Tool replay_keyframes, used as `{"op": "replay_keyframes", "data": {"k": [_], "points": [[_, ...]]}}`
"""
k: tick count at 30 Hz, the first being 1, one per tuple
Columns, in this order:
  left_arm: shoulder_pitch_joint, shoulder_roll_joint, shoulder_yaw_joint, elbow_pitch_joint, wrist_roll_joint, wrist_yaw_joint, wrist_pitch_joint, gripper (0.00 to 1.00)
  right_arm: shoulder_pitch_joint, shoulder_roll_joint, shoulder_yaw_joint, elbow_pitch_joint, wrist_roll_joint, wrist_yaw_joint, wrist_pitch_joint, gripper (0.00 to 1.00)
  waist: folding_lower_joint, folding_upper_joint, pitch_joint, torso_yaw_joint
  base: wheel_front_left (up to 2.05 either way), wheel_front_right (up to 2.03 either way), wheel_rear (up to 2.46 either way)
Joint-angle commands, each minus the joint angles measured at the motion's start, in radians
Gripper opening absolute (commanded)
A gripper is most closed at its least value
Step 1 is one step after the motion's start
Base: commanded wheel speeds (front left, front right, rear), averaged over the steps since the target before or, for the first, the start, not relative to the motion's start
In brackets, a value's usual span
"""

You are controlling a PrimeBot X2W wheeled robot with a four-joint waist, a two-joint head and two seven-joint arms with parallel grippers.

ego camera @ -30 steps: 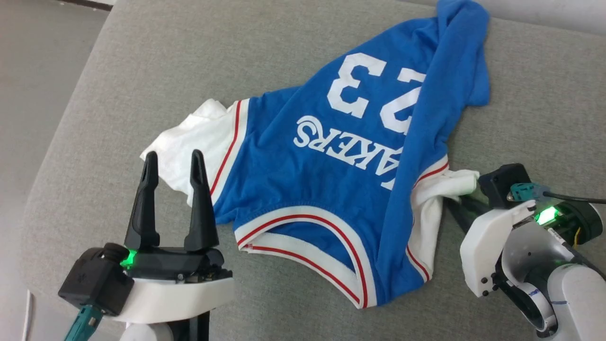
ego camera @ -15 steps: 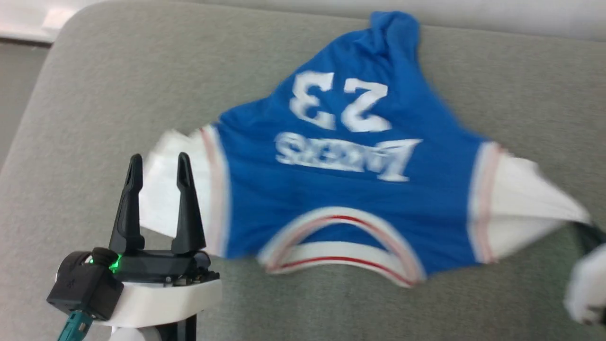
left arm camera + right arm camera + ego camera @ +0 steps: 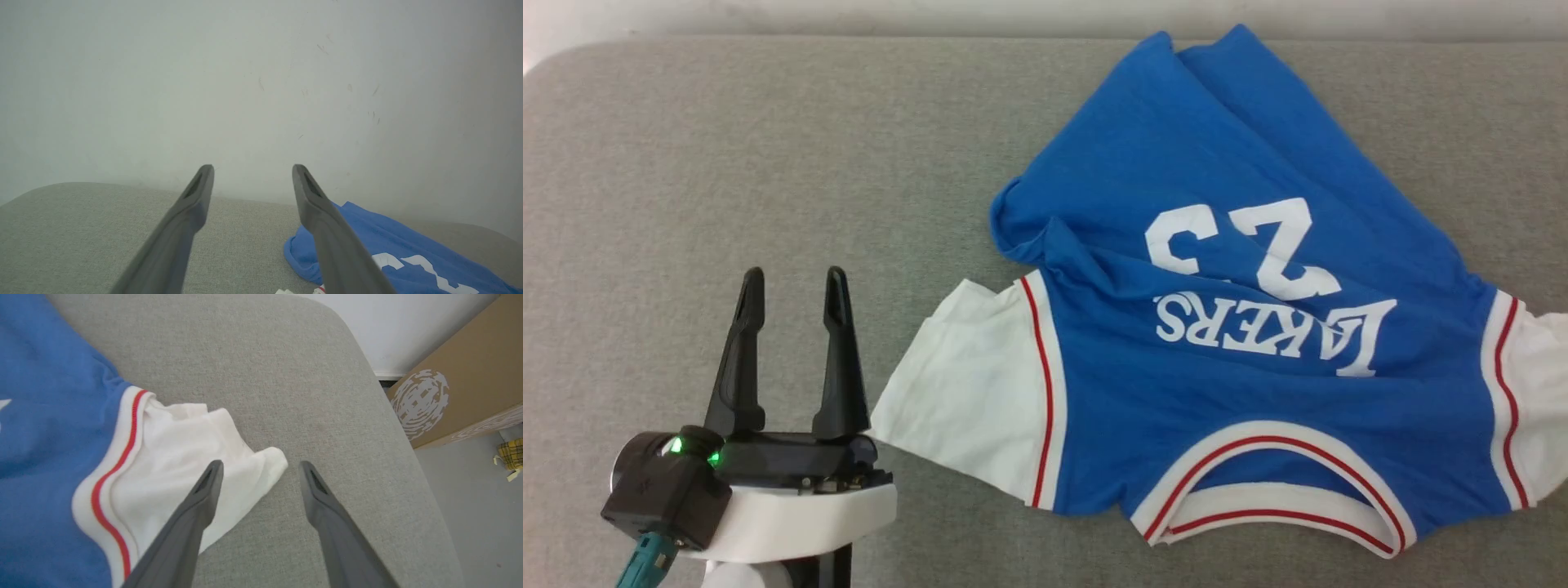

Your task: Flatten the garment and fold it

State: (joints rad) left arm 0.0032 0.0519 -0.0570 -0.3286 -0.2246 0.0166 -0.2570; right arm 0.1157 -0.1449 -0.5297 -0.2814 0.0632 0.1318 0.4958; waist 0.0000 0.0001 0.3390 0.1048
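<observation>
On the grey cushion [image 3: 727, 163], the garment [image 3: 1225, 392] lies print side up over the right half, its collar at the near edge and its hem toward the far edge, so "LAKERS" and "23" read upside down from the head camera. The blue body is creased, with a fold bunched at its far left. One white sleeve spreads flat to the left; the other runs off the right side of the head view.

Just left of that flat sleeve, the left gripper [image 3: 794, 278] has its two dark fingers spread, with nothing between them. The right gripper [image 3: 261, 467] is at the crumpled tip of the right sleeve, fingers likewise spread wide and gripping nothing, one finger over the white cloth. A cardboard box [image 3: 461, 375] stands on the floor beyond the cushion's right edge.
</observation>
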Motion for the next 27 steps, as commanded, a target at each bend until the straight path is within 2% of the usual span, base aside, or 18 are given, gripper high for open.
{"op": "replay_keyframes", "data": {"k": [1,5,11,14,19,22,27], "points": [[0.003,-0.002,0.007,0.009,0.013,-0.012,-0.005,1.0,-0.039,0.022,0.025,-0.004,0.012,-0.001,-0.042,1.0,0.0,-0.0001,-0.002,-0.022,0.0,0.0,0.0],[0.009,-0.002,0.02,0.01,0.021,-0.02,-0.005,1.0,-0.081,0.063,0.064,-0.06,0.018,-0.001,-0.168,1.0,0.0,-0.0001,-0.013,-0.044,0.0,0.0,0.0],[0.032,-0.002,0.041,-0.001,0.021,-0.032,-0.005,1.0,-0.07,0.093,0.194,-0.129,-0.002,-0.001,-0.38,1.0,0.0,-0.0001,-0.023,-0.077,0.0,0.0,0.0],[0.049,-0.002,0.047,-0.002,0.015,-0.028,-0.005,1.0,-0.041,0.094,0.244,-0.103,0.052,-0.001,-0.465,1.0,0.0,-0.0001,-0.027,-0.087,0.0,0.0,0.0],[0.097,0.009,0.034,0.056,0.07,-0.04,-0.003,1.0,-0.004,0.094,0.291,-0.027,0.111,-0.001,-0.536,1.0,0.0,-0.0001,-0.027,-0.096,0.0,0.0,0.0],[0.116,0.036,0.009,0.117,0.075,-0.06,0.09,1.0,-0.009,0.094,0.294,-0.006,0.109,-0.001,-0.551,1.0,0.0,-0.0001,-0.024,-0.095,0.0,0.0,0.0],[0.112,0.066,0.017,0.145,0.07,-0.056,0.232,1.0,-0.031,0.094,0.292,0.002,0.102,-0.001,-0.555,1.0,0.0,-0.0001,-0.012,-0.093,0.0,0.0,0.0]]}}
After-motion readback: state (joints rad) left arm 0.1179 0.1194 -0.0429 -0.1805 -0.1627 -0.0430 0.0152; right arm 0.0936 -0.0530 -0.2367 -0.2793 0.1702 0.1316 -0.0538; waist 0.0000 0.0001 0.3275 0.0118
